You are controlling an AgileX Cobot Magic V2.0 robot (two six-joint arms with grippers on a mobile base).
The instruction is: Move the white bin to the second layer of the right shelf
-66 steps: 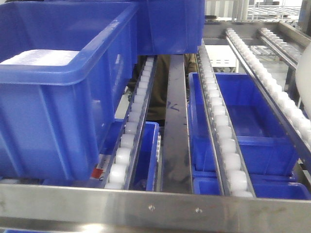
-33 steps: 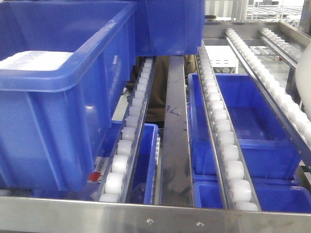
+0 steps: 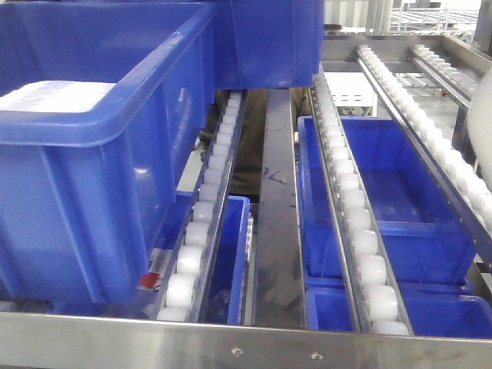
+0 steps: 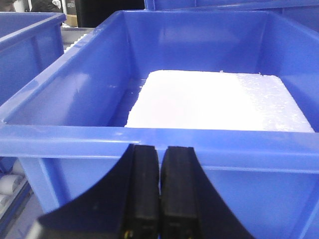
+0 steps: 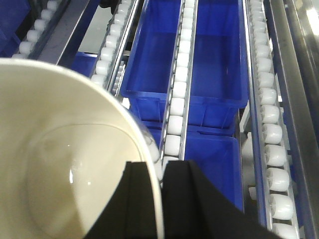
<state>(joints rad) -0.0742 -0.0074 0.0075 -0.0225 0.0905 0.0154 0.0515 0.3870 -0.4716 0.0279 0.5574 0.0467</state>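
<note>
The white bin (image 5: 65, 159) fills the lower left of the right wrist view, glossy and cream, with its mouth facing the camera. My right gripper (image 5: 162, 167) is shut on its rim, one finger inside the wall and one outside. The bin hangs over the sloping roller tracks (image 5: 177, 109) of the right shelf second layer. A pale sliver of the white bin (image 3: 483, 131) shows at the front view's right edge, above the tracks (image 3: 355, 223) and behind the riveted front bar (image 3: 231, 338). My left gripper (image 4: 160, 149) is shut on nothing, just before a blue crate (image 4: 75, 149).
The blue crate holds a white foam block (image 4: 214, 102). A large blue crate (image 3: 84, 177) stands on the rollers at the left, another (image 3: 265, 38) behind it. Lower blue crates (image 3: 400, 207) lie beneath the tracks. A flat steel rail (image 3: 277, 207) runs between tracks.
The front view has shifted: the steel front bar sits lower in frame and the left crate's near corner has moved. The bin's pale edge at the right shows about the same. Little differs over the last half second.
</note>
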